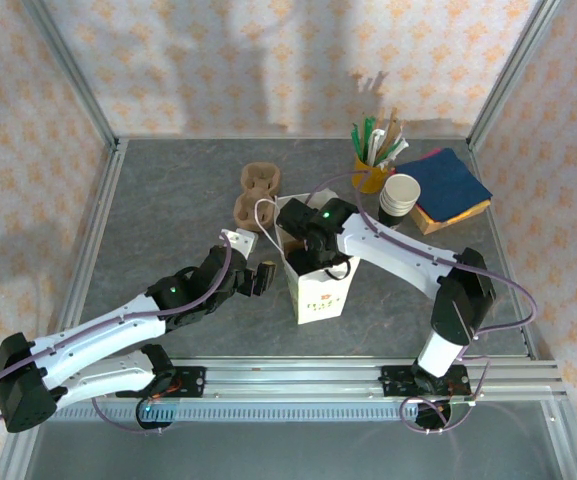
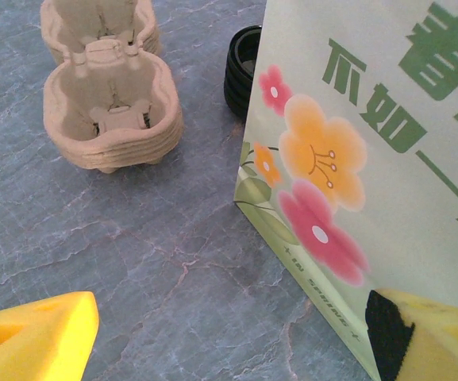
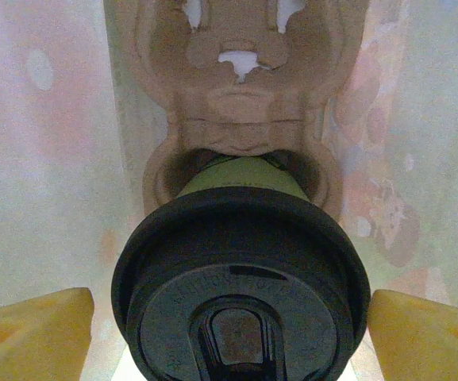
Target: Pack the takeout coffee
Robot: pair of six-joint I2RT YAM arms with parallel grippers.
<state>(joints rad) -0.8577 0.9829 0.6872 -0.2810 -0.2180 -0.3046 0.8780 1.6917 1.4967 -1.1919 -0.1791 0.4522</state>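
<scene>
- The takeout coffee point(image 3: 240, 238) stands upright inside the paper bag point(image 1: 320, 295), seated in one pocket of a cardboard carrier point(image 3: 244, 119) that lies in the bag.
- In the right wrist view its black lid point(image 3: 236, 286) is directly below the right gripper point(image 3: 230, 337), between the two yellow fingers point(image 3: 30, 329).
- The right gripper is spread a little wider than the lid and holds nothing. A gap shows at one finger; whether the other brushes the lid's rim cannot be told.
- From above, the right arm reaches down into the bag's open mouth.
- The left gripper point(image 2: 229, 349) is well above the bench point(image 2: 133, 262), beside the bag's left face, spread wide and empty.
- One of its fingers point(image 2: 431, 333) overlaps the printed flower side of the bag; contact cannot be judged.
- A stack of empty carriers point(image 2: 113, 111) sits on the bench behind the bag.
</scene>
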